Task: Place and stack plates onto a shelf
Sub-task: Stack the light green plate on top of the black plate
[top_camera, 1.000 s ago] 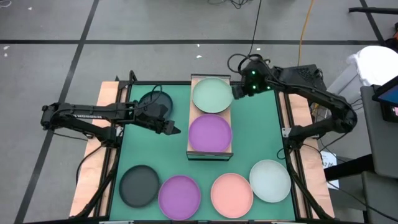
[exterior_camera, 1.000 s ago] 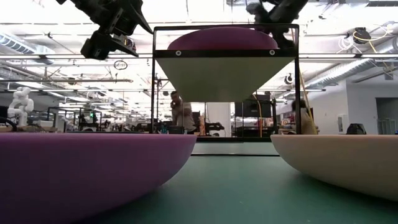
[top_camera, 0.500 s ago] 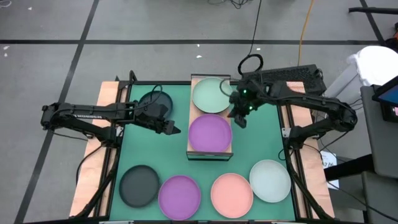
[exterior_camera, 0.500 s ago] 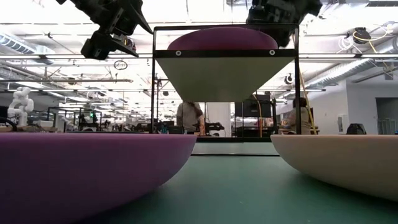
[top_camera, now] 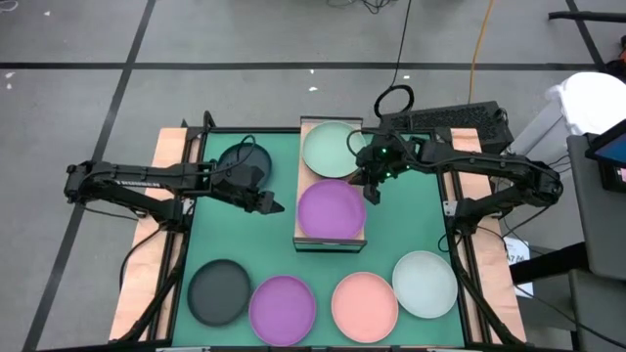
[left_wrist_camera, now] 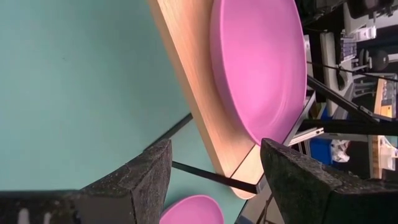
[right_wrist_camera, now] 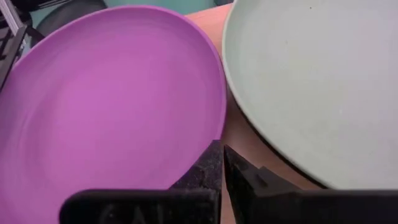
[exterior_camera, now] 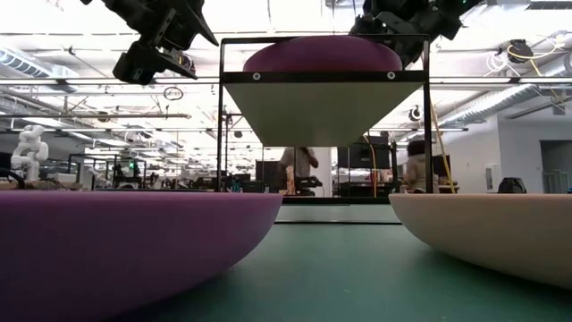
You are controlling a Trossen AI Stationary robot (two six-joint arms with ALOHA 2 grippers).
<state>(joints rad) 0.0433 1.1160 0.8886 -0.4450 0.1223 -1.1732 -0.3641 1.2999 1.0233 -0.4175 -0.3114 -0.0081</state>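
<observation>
Shelf (top_camera: 331,239): we see its long axis running front to back mid-mat.
On it: purple plate (top_camera: 331,209), pale green plate (top_camera: 333,149), rims nearly touching.
Right gripper (top_camera: 371,192): fingers closed, empty, at their junction.
Left gripper (top_camera: 277,204): fingers apart, empty, beside shelf.

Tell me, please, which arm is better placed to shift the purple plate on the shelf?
Right. Its end effector, shut, hangs at the rim of the purple plate on the shelf; the left end effector, open, waits over the mat beside the shelf.

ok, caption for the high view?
Right gripper shut beside shelf holding purple plate and green plate; left gripper open.
</observation>
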